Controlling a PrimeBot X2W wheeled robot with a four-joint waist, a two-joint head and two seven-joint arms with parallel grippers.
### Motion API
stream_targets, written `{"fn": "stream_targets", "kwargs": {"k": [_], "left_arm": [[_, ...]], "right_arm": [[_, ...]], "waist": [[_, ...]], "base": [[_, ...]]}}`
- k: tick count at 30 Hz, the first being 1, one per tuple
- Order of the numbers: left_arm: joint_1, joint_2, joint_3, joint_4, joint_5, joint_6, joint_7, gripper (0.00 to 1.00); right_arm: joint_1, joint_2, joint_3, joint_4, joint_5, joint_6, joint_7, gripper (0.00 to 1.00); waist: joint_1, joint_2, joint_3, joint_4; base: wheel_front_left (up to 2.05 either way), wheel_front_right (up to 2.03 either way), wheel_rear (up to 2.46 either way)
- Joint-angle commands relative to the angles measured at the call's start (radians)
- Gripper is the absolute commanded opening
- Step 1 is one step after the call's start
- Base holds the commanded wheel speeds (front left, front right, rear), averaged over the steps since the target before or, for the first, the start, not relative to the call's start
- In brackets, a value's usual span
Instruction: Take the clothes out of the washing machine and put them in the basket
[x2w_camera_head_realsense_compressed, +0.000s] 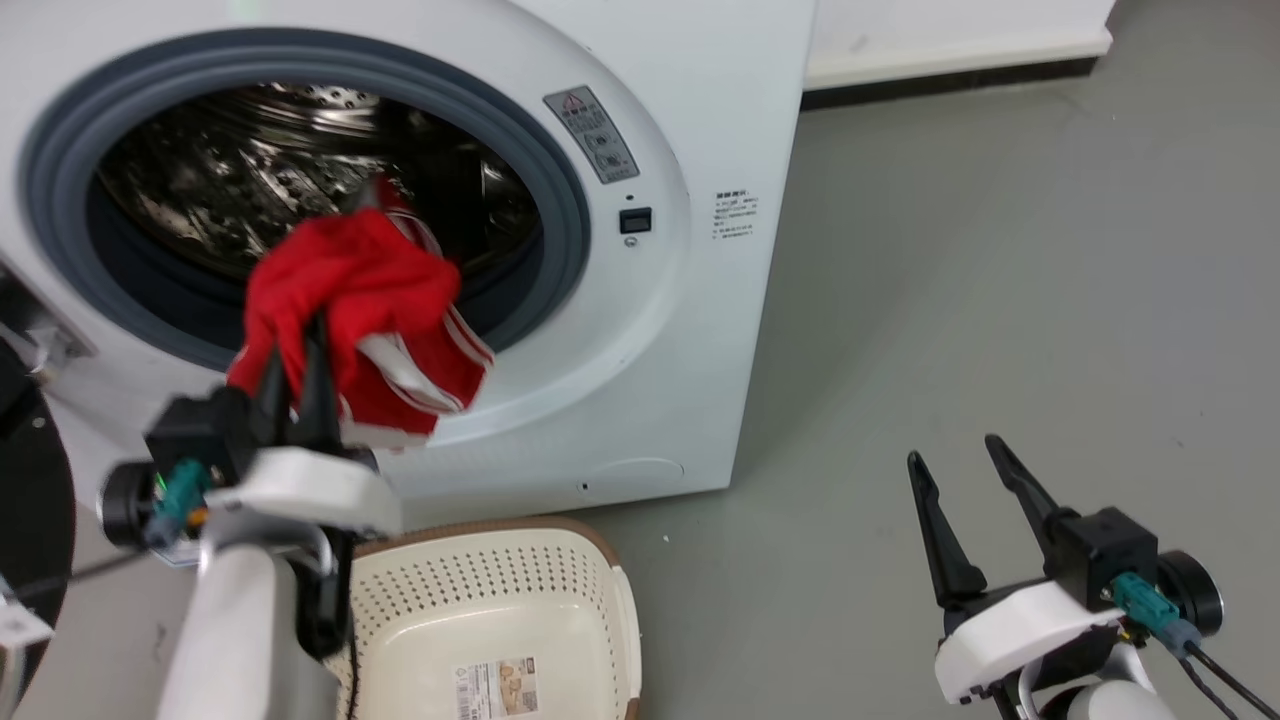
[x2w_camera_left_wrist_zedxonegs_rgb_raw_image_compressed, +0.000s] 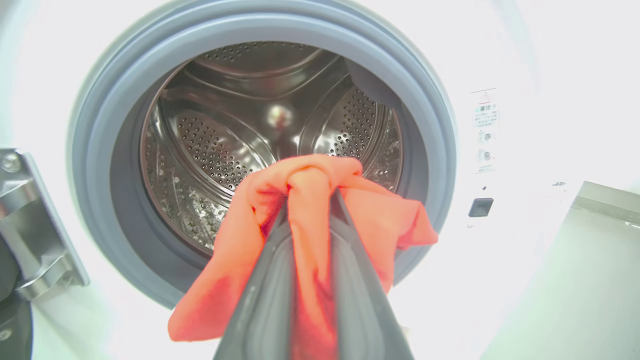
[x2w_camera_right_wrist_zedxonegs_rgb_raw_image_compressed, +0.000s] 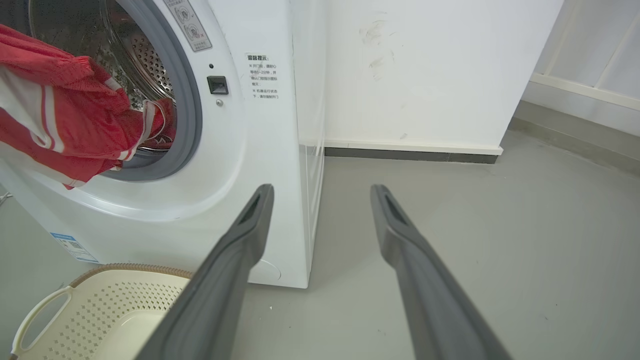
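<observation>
Your right gripper (x2w_camera_right_wrist_zedxonegs_rgb_raw_image_compressed: 322, 189) rises from the bottom edge, its two dark fingers spread wide apart, with bare grey floor (x2w_camera_right_wrist_zedxonegs_rgb_raw_image_compressed: 475, 225) showing between them. To the left stands the white washer (x2w_camera_right_wrist_zedxonegs_rgb_raw_image_compressed: 260, 150), its grey-rimmed porthole open. Red clothes (x2w_camera_right_wrist_zedxonegs_rgb_raw_image_compressed: 65, 130) with white stripes hang in front of the porthole's lower rim, clear of the floor. The cream basket (x2w_camera_right_wrist_zedxonegs_rgb_raw_image_compressed: 100, 310) with its brown rim sits on the floor just beside the washer's front bottom edge, lower than the clothes. A white wall (x2w_camera_right_wrist_zedxonegs_rgb_raw_image_compressed: 425, 75) stands behind.

Grey floor (x2w_camera_right_wrist_zedxonegs_rgb_raw_image_compressed: 475, 225), white wall (x2w_camera_right_wrist_zedxonegs_rgb_raw_image_compressed: 425, 75), seemingly scuffed, dark skirting strip (x2w_camera_right_wrist_zedxonegs_rgb_raw_image_compressed: 410, 156)
</observation>
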Motion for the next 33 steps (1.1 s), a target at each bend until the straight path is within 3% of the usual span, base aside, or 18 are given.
{"fn": "stream_targets", "kwargs": {"k": [1, 6, 14, 24, 29, 33], "left_arm": [[0.056, -0.018, -0.006, -0.043, 0.007, -0.008, -0.004, 0.00], [0.211, -0.057, -0.030, -0.183, -0.002, -0.015, -0.004, 0.00], [0.393, -0.082, -0.075, -0.391, -0.018, 0.014, 0.002, 0.00], [0.528, -0.090, -0.151, -0.640, -0.045, 0.046, 0.118, 0.00], [0.591, -0.092, -0.185, -0.617, -0.072, 0.065, 0.164, 0.00], [0.623, -0.094, -0.203, -0.519, -0.092, 0.078, 0.180, 0.00]], "right_arm": [[0.026, 0.002, -0.004, -0.006, -0.008, -0.001, 0.005, 1.00], [0.067, 0.002, -0.006, -0.023, -0.007, -0.001, 0.027, 1.00], [0.103, 0.002, -0.002, -0.051, -0.010, -0.001, 0.053, 1.00], [0.114, 0.002, 0.006, -0.077, -0.010, -0.001, 0.072, 1.00], [0.093, 0.002, 0.011, -0.083, -0.007, -0.001, 0.074, 1.00], [0.079, 0.002, 0.008, -0.082, -0.006, -0.001, 0.073, 1.00]], "waist": [[0.0003, -0.0001, -0.036, 0.026], [0.0003, -0.0001, -0.077, 0.059], [0.0003, -0.0001, -0.105, 0.103], [0.0003, -0.0001, -0.093, 0.135], [0.0003, -0.0001, -0.057, 0.130], [0.0003, -0.0001, -0.018, 0.123]], "base": [[0.00, 0.00, 0.00], [0.00, 0.00, 0.00], [0.00, 0.00, 0.00], [0.00, 0.00, 0.00], [0.00, 0.00, 0.00], [0.00, 0.00, 0.00]]}}
